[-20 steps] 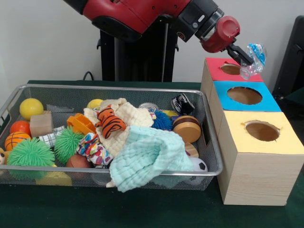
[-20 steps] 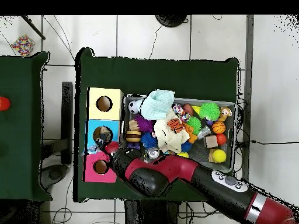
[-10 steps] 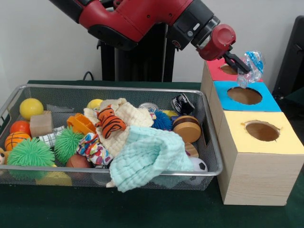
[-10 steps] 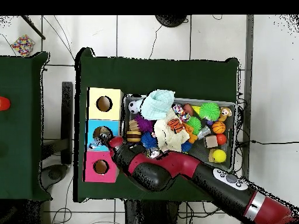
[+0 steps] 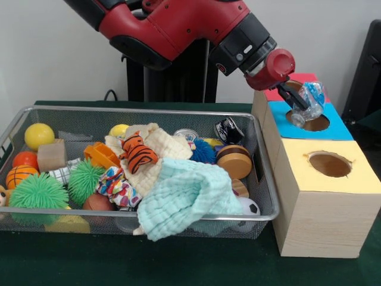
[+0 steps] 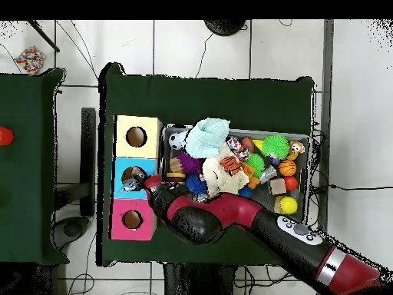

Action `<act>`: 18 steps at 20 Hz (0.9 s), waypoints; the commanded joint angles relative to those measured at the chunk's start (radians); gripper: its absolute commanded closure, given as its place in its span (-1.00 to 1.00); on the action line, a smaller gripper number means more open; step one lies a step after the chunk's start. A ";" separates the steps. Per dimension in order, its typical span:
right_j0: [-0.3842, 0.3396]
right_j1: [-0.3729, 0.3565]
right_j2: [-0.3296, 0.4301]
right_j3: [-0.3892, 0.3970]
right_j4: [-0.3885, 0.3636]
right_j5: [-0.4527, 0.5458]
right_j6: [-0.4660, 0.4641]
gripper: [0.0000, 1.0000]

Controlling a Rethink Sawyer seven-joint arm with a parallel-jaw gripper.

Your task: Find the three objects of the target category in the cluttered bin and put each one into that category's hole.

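Gripper [image 5: 299, 102] fingers, as I see them from here, clamp a crinkled clear-and-blue plastic item [image 5: 309, 101] just above the blue box's hole [image 5: 309, 121], beside the wire bin [image 5: 266, 179] of toys.

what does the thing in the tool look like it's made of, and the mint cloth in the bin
Crinkled bottle held by the tool: probably thin clear plastic, glossy, with blue print showing through. Mint cloth: soft woven fabric, likely cotton gauze, matte, with a fine waffled texture and limp folds.
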 commanded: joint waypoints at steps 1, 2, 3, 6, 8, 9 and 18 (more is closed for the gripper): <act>0.031 -0.008 -0.108 -0.154 0.017 0.162 0.198 1.00; 0.033 -0.008 -0.108 -0.151 0.022 0.161 0.204 1.00; 0.036 -0.009 -0.109 -0.149 0.025 0.154 0.210 1.00; 0.043 -0.002 -0.111 -0.152 0.027 0.134 0.223 1.00; 0.038 0.010 -0.107 -0.155 0.025 0.132 0.219 1.00; 0.039 0.010 -0.107 -0.156 0.024 0.131 0.218 1.00; 0.057 -0.001 -0.127 -0.162 0.021 0.124 0.223 1.00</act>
